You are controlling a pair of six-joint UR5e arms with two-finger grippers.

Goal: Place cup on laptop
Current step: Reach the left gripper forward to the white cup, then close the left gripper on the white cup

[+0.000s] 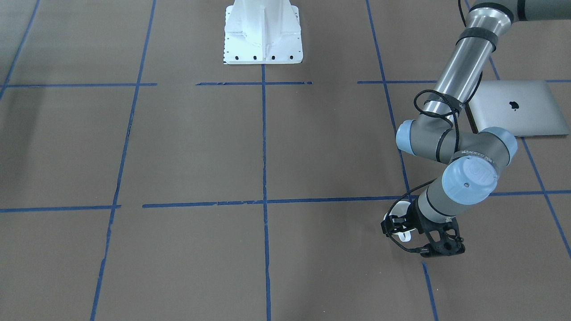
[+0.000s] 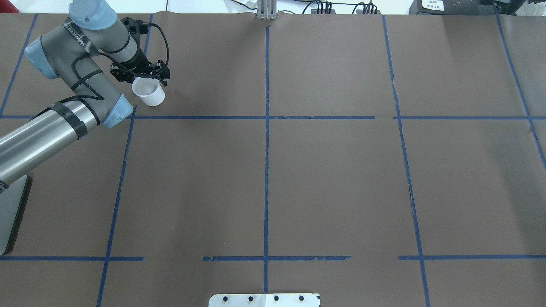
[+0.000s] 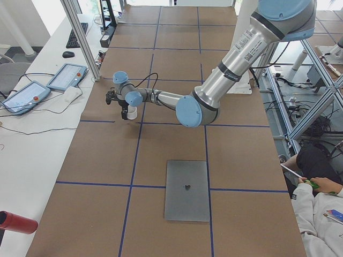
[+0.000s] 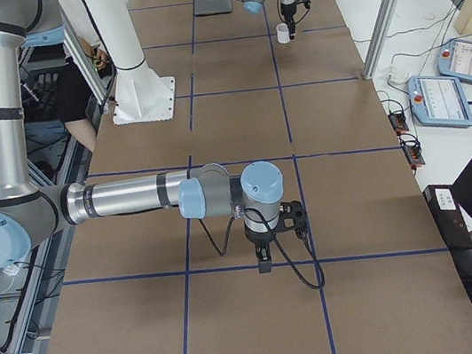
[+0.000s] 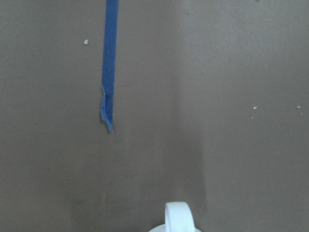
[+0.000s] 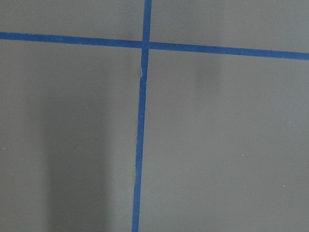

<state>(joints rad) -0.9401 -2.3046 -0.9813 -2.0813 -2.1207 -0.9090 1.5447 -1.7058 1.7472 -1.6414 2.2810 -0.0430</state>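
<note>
The white cup (image 2: 149, 93) stands at the table's far left in the overhead view. My left gripper (image 2: 145, 80) points down right over it, with its fingers at the cup's rim. In the front-facing view one finger (image 1: 391, 225) overlaps the cup (image 1: 404, 236). I cannot tell whether the jaws press on it. The left wrist view shows only the cup's handle (image 5: 179, 218) at the bottom edge. The closed silver laptop (image 1: 517, 107) lies flat near the robot's side, well apart from the cup. My right gripper (image 4: 263, 258) hovers above the table, and I cannot tell its state.
The white robot base (image 1: 263, 31) stands at the middle of the near edge. Blue tape lines (image 2: 266, 128) mark the brown table in a grid. Tablets and cables (image 3: 53, 80) lie on the side bench. A person (image 3: 316, 198) sits beside the table.
</note>
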